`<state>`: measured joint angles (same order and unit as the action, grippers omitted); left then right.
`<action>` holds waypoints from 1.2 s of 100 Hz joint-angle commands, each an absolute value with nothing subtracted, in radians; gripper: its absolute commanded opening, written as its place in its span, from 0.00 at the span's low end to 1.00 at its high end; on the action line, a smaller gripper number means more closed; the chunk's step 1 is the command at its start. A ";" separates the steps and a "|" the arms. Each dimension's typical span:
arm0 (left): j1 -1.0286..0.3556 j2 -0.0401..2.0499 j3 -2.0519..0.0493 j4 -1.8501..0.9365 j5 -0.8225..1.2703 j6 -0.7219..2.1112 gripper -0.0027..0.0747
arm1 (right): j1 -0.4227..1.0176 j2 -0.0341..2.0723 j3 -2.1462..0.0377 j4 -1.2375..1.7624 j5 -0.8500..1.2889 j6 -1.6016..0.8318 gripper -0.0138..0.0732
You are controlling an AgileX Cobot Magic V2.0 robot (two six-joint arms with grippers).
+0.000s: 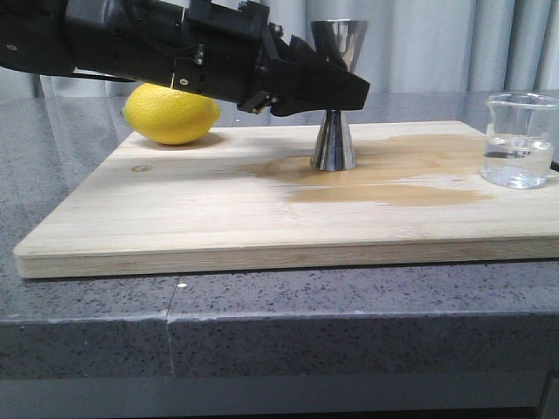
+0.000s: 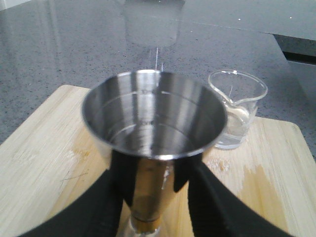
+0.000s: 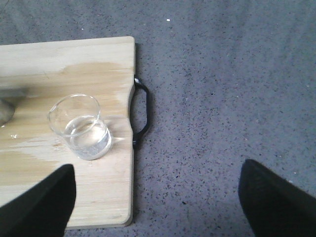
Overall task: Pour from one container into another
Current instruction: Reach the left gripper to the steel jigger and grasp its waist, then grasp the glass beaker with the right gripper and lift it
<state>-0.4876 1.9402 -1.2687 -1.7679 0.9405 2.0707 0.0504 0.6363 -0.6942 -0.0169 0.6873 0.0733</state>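
The lemon (image 1: 171, 114) is seen behind the left gripper (image 2: 150, 185), whose jaws are set around the jigger (image 1: 335, 96) at its waist, upright on the board (image 1: 201, 218). The beaker (image 3: 81, 127) is seen just beyond the right gripper (image 3: 158, 195), jaws spread wide and released

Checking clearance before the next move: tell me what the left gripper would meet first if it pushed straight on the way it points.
The left gripper already has the shiny steel hourglass jigger between its fingers, so that comes first. Beyond it, slightly to one side, stands the small clear glass beaker on the pale wooden cutting board; depth is uncertain.
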 commanded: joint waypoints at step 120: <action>-0.496 1.895 -1.339 -1.841 1.068 2.060 0.29 | 0.233 0.711 -0.401 0.120 -0.021 0.013 0.85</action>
<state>-0.4892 1.9464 -1.3081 -1.7646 1.0030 2.0688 0.2119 0.6884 -0.4122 0.1156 0.1662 0.0254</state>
